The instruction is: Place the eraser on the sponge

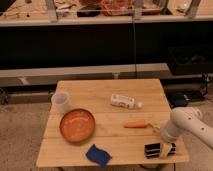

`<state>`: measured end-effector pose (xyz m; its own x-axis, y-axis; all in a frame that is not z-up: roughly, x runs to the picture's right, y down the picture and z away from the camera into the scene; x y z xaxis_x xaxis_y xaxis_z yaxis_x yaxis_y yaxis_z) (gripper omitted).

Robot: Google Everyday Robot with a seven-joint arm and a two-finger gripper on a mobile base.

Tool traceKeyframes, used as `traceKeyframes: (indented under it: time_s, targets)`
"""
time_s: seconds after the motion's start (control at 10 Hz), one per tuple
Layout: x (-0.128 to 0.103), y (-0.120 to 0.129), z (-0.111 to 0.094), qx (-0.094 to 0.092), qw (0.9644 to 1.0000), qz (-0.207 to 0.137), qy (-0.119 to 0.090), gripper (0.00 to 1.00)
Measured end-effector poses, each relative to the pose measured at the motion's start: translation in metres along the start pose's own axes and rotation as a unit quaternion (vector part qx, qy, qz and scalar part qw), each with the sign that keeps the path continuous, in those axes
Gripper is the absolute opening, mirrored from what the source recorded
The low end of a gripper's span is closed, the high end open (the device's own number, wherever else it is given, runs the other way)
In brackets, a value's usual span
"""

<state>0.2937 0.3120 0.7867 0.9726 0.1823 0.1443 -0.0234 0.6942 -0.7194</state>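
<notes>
The eraser [152,148], a small black block with thin white stripes, lies near the front right corner of the wooden table [107,100]. My gripper [161,149] is right at it, reaching in from the white arm at the right. The sponge [97,155], a flat blue piece, lies at the front edge of the table, left of the eraser and just below the orange plate [77,124].
A carrot [136,124] lies just behind the eraser. A white bottle [123,101] lies on its side in the middle of the table. A translucent cup [60,102] stands at the left edge. Dark shelving runs behind the table.
</notes>
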Motion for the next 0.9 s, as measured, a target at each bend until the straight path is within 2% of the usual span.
traceKeyframes:
  time_s: [0.4,0.5,0.7,0.9]
  targets:
    - [0.0001,-0.0016,-0.0008,0.004,1.0,0.0,-0.001,0.41]
    - [-0.0004,-0.0018,-0.0027,0.003,1.0,0.0,-0.001,0.37]
    - [-0.001,-0.0014,-0.0059,0.002,1.0,0.0,0.0,0.4]
    - [-0.0004,-0.001,-0.0082,0.001,1.0,-0.002,0.001,0.58]
